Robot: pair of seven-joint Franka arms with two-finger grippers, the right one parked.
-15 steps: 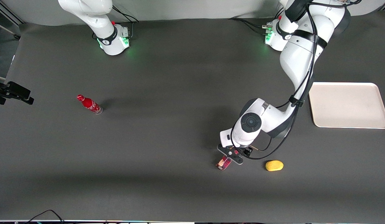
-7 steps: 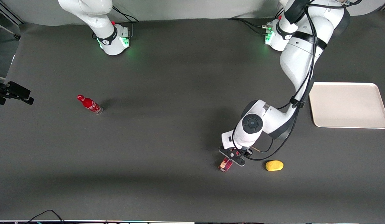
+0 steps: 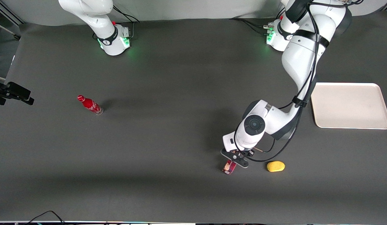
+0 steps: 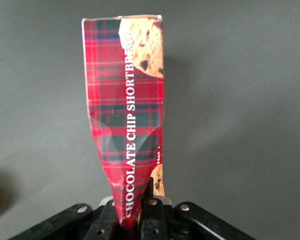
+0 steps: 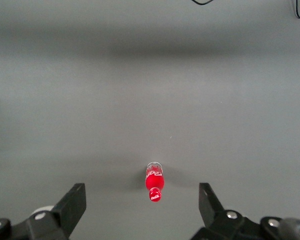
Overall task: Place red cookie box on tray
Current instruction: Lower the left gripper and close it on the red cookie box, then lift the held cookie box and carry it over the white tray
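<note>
My left gripper (image 3: 233, 162) hangs over the near part of the table and is shut on the red cookie box (image 3: 229, 167). In the left wrist view the red plaid box (image 4: 127, 115) printed with chocolate-chip cookies stands lengthwise in my gripper (image 4: 135, 220). Its gripped end is pinched and creased between the two black fingers (image 4: 152, 212). The box still stands on the grey table. The cream-white tray (image 3: 349, 105) lies toward the working arm's end of the table, farther from the front camera than my gripper, with nothing on it.
A yellow oval lump (image 3: 275, 166) lies on the table close beside my gripper. A small red bottle (image 3: 89, 105) stands toward the parked arm's end; it also shows in the right wrist view (image 5: 154, 183). The working arm's forearm runs down past the tray's edge to the gripper.
My gripper has shifted slightly toward the yellow lump with the box in it, and the box has turned more end-on to the front camera, showing less of its length.
</note>
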